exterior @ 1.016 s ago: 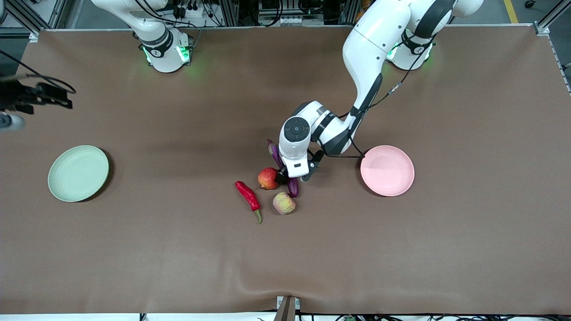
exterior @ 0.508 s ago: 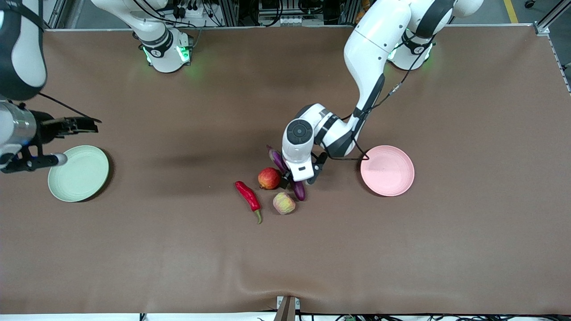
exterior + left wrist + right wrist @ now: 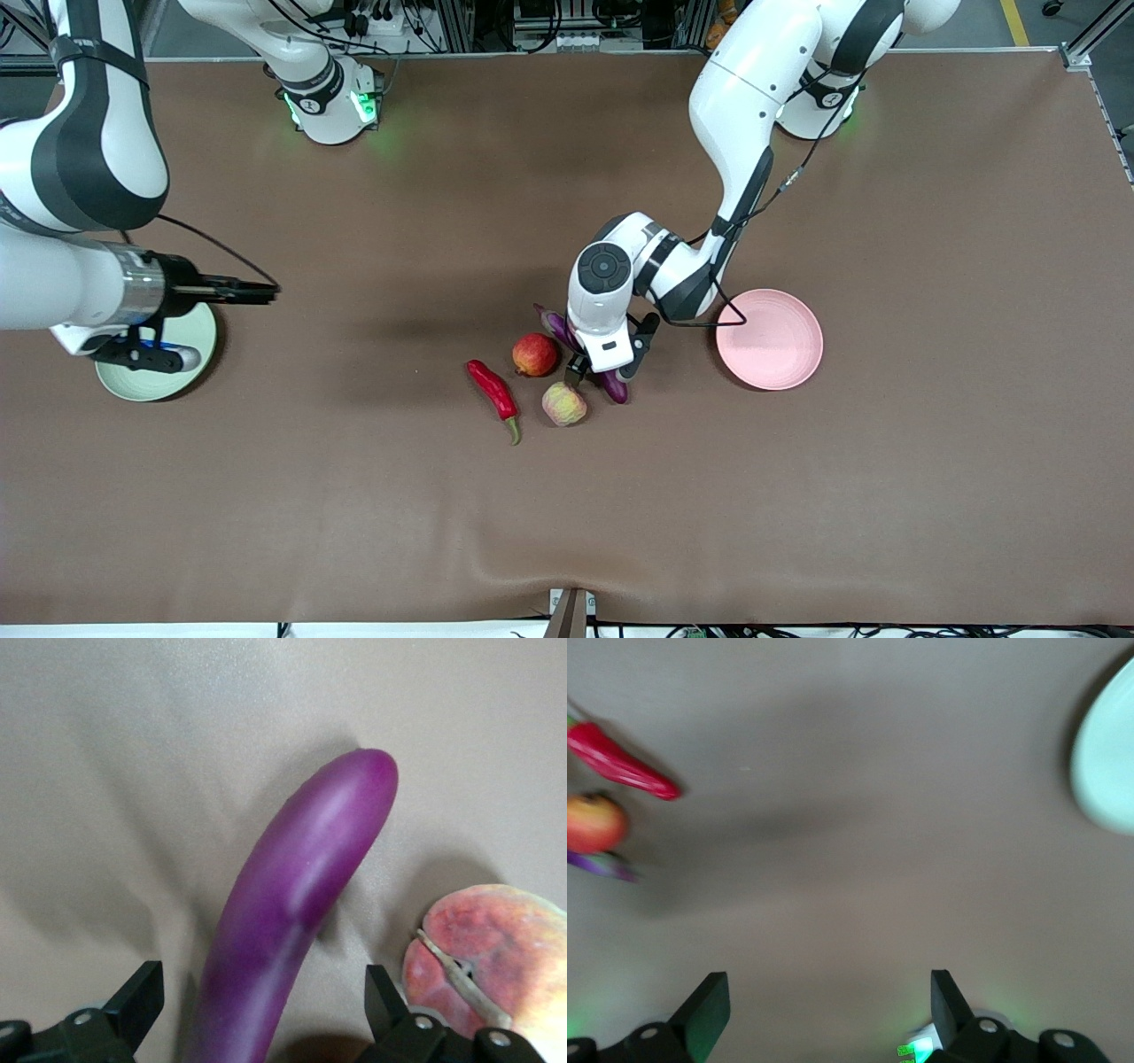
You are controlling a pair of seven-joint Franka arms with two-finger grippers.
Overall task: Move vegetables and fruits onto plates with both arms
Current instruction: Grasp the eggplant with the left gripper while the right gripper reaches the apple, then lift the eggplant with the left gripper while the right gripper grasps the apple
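Straddling the purple eggplant (image 3: 611,383), the left gripper (image 3: 608,372) sits low at the middle of the brown surface (image 3: 797,496), its fingers (image 3: 133,1005) spread wide on either side of the eggplant's body without pressing it. The eggplant lies on the surface, its rounded tip nearer the front camera and pointing toward the pink plate (image 3: 769,338), which rests apart at the left arm's end. The pale yellow-green fruit (image 3: 563,403) with a pink blush lies just beside the eggplant, and the red apple (image 3: 534,354) sits a little farther from the camera, close to both. The red chili pepper (image 3: 494,392) lies near the apple, toward the right arm's end. The right gripper (image 3: 252,290) hangs in the air beside the green plate (image 3: 195,359), its fingers (image 3: 704,1005) wide apart and holding nothing, over bare surface.
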